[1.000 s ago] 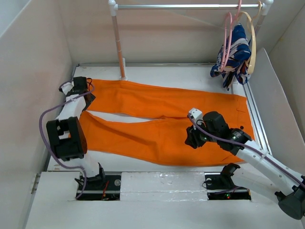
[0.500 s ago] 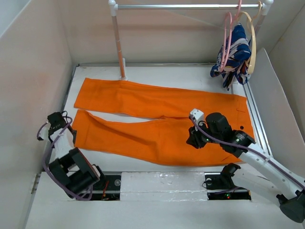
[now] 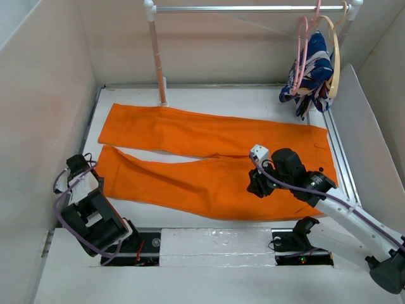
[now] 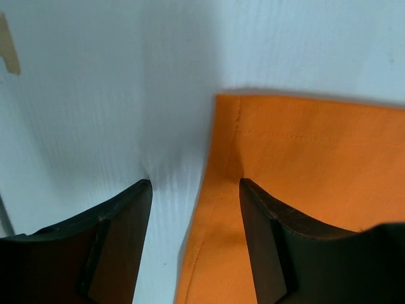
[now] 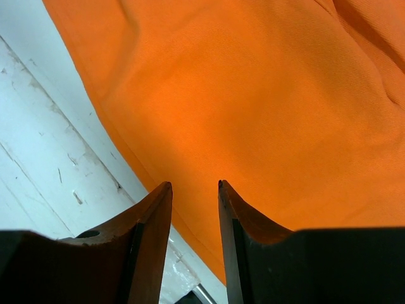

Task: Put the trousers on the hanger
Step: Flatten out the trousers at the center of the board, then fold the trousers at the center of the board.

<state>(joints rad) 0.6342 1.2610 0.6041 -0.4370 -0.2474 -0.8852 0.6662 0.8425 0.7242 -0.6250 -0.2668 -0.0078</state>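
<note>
The orange trousers [image 3: 209, 158] lie flat on the white table [image 3: 209, 98], legs pointing left and waist at the right. My left gripper [image 3: 80, 169] is open at the near leg's cuff; in the left wrist view its jaws [image 4: 195, 187] straddle the hemmed cuff edge [image 4: 297, 164], one finger over bare table. My right gripper [image 3: 256, 185] is open and high over the near leg by the crotch; in the right wrist view it [image 5: 193, 185] is above the cloth [image 5: 253, 82], close to its near edge. The pink hanger [image 3: 302, 54] hangs on the rail at the back right.
A metal rail [image 3: 253, 9] on a post [image 3: 156, 57] spans the back. A tan hanger [image 3: 334, 57] and a blue-and-white patterned garment [image 3: 313, 73] hang beside the pink hanger. Beige walls close in the left, back and right sides.
My left arm has swung from the far leg's cuff at the back left down to the near leg's cuff at the front left. My right gripper has barely moved.
</note>
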